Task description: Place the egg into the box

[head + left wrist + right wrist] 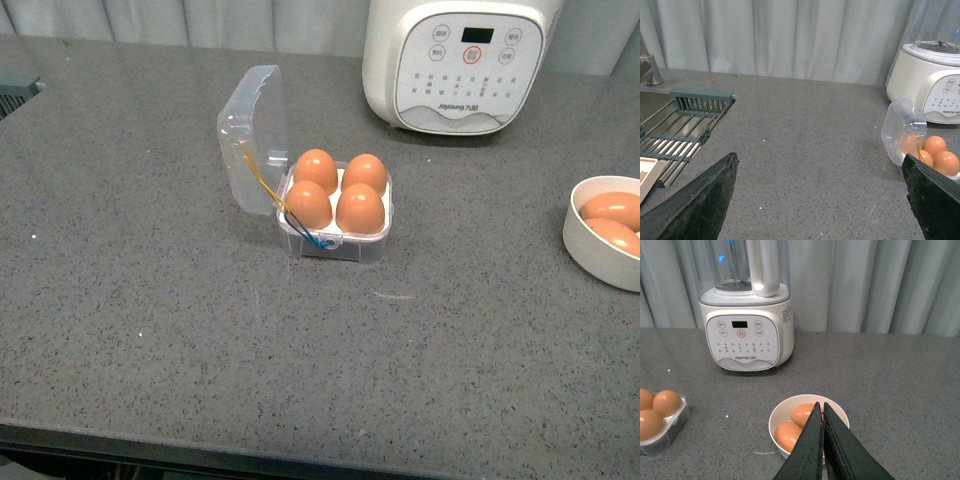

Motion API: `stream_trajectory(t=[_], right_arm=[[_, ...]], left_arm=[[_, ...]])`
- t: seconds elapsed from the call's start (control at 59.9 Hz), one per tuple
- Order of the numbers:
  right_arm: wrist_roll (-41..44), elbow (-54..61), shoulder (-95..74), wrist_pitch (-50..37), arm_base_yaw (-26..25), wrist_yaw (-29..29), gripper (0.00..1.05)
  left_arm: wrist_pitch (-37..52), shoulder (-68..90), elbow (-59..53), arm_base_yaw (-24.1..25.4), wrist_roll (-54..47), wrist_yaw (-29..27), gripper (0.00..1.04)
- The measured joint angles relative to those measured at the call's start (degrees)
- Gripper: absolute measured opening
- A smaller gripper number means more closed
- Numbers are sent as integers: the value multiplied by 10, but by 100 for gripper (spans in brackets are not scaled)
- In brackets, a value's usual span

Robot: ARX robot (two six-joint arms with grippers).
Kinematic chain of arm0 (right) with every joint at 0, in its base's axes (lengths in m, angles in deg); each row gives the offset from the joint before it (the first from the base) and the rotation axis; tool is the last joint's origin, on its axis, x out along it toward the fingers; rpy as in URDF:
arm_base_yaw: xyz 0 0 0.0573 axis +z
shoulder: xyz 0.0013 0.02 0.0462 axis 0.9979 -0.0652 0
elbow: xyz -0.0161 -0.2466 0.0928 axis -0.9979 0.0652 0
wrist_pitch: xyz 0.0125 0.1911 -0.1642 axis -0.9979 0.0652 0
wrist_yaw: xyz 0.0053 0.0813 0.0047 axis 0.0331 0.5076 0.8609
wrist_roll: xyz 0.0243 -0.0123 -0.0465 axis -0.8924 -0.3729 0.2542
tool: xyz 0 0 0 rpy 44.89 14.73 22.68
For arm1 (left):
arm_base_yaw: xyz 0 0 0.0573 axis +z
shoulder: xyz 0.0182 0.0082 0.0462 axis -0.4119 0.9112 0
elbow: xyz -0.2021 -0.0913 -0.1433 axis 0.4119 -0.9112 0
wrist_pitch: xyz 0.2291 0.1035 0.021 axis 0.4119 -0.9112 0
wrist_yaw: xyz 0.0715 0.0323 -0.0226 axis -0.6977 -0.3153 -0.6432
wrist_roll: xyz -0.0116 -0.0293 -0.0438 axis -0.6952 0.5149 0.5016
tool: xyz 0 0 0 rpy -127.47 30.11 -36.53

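Note:
The clear egg box (340,232) stands mid-counter with its lid (252,135) open to the left and a yellow and blue cord hanging at its front. All of its slots hold brown eggs (359,207). The box also shows in the left wrist view (914,134) and in the right wrist view (662,432). Neither gripper shows in the front view. My left gripper (820,175) is open and empty above bare counter, left of the box. My right gripper (821,407) is shut and empty, above a white bowl (780,413).
The white bowl (588,243) at the right edge holds two more brown eggs (612,208). A white blender (458,62) stands at the back. A sink with a green rack (687,117) lies to the far left.

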Motion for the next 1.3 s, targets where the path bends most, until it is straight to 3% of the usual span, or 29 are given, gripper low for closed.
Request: stream_trajectory(t=[0.534,1.102,1.202,1.302], right_arm=[[0,1,170,158,0,0,1],[0,1,272,260,0,0,1],[0,1,340,348,0,1,1],[0,1,370,360,0,1,1]], left_arm=[[0,0,0,0,0,0,98],[0,0,0,0,0,0,98],[0,0,0,0,0,0,98],[0,0,0,0,0,0,98]])
